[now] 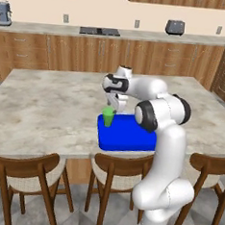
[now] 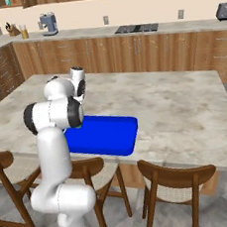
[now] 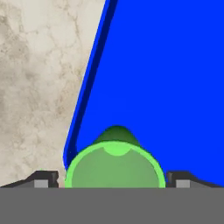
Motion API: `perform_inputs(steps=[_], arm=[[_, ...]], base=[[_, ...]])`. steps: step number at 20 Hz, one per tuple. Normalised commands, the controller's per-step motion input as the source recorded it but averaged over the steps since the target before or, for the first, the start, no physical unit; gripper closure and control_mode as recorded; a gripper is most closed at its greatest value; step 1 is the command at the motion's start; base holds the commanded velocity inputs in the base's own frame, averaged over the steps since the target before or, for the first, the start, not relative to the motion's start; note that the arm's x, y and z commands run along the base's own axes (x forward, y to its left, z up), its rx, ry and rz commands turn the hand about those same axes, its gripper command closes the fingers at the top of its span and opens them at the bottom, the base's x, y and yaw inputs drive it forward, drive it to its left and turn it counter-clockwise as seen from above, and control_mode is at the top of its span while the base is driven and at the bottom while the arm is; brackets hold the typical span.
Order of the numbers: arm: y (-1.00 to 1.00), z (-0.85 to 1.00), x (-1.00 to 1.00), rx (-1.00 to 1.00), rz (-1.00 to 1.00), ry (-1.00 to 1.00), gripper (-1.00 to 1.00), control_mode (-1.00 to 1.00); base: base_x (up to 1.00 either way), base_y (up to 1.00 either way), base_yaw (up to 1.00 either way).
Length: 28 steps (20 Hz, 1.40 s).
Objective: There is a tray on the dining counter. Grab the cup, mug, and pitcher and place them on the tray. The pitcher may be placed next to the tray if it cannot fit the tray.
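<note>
cup [image 3: 114, 168] | between end effector [image 3: 113, 179] fingers | over tray [image 3: 166, 78] corner

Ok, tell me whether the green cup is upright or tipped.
Upright. The cup stands rim-up over the tray's left end, between the jaws; the hand view looks straight down into its round mouth. Whether it touches the tray: cannot tell.

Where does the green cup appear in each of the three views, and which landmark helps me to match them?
Left base view: the cup is just left of centre, under the gripper, at the tray's left end.
Right base view: I cannot make it out; the arm covers that end of the tray.
Hand view: bottom centre, between the jaws.
Shared landmark: the blue tray.
</note>
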Motion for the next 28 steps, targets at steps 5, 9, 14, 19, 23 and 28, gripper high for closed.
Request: perform_inputs(steps=[5, 9, 14, 19, 23, 28], arm=[[-0.19, 0.42, -0.2, 0.0, 0.0, 0.0, -1.0, -1.0], [-0.22, 0.4, -0.47, 0.0, 0.01, 0.0, -1.0, -1.0], [-0.42, 0.31, -0.61, 0.0, 0.03, 0.0, -1.0, -1.0], [-0.43, 0.35, -0.51, 0.0, 0.09, 0.0, -1.0, -1.0], [-0.34, 0.17, -0.52, -0.05, 0.14, 0.0, -1.0, -1.0], [-0.16, 0.01, -0.41, -0.09, 0.16, 0.0, -1.0, -1.0]], base=[[0.0, 0.0, 0.0], [0.0, 0.0, 0.0], [0.0, 0.0, 0.0], [0.0, 0.0, 0.0], [0.0, 0.0, 0.0], [0.0, 0.0, 0.0]])
